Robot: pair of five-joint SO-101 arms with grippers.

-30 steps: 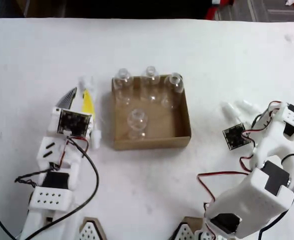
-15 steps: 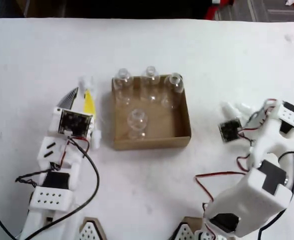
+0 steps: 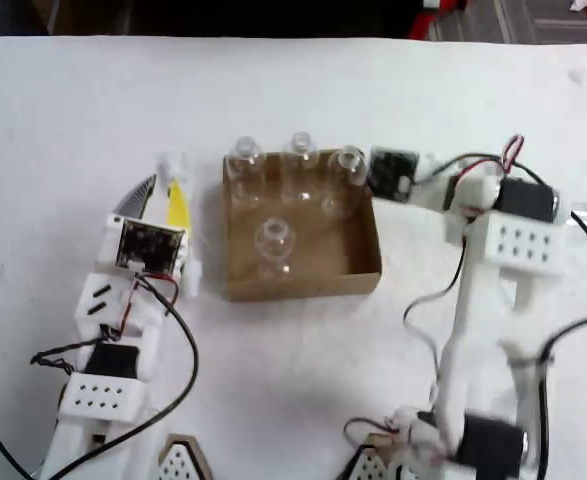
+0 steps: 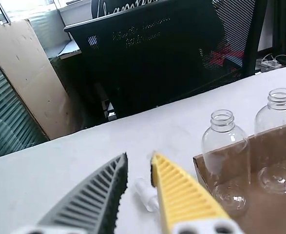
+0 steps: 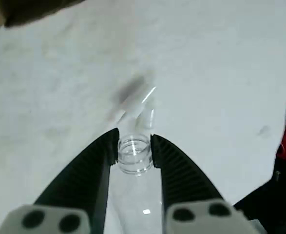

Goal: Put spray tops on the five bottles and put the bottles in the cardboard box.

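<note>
Currently, your left hand [image 4: 139,158] stands open, with a moderate gap between the grey and yellow fingers, and it holds nothing. One spray top [image 4: 145,194] lies on its side on the bench [image 3: 73,100], just beyond the fingertips and in line with that gap. It slants a little across the line of the hand. The left arm is plainly the nearer one to this top.

To the right, the cardboard box [image 3: 303,283] sits between the two arms. Four bottles [image 3: 273,243] stand upright inside it, all with bare necks.

Further right, your right hand [image 5: 133,136] is closed on the neck of a fifth bottle [image 5: 134,158], with one finger pressed to each side. The bottle's long axis runs along the hand, body back towards the wrist and open mouth facing away from it. In the high view the right wrist sits just beside the box's far right corner.

Finding: the top and the open mouth are well apart on opposite sides of the box, with the top to the left of the held bottle. In my judgement you must close the left hand on the top and then bring top and mouth onto one axis. Misalignment at the neck is the likely fault.
</note>
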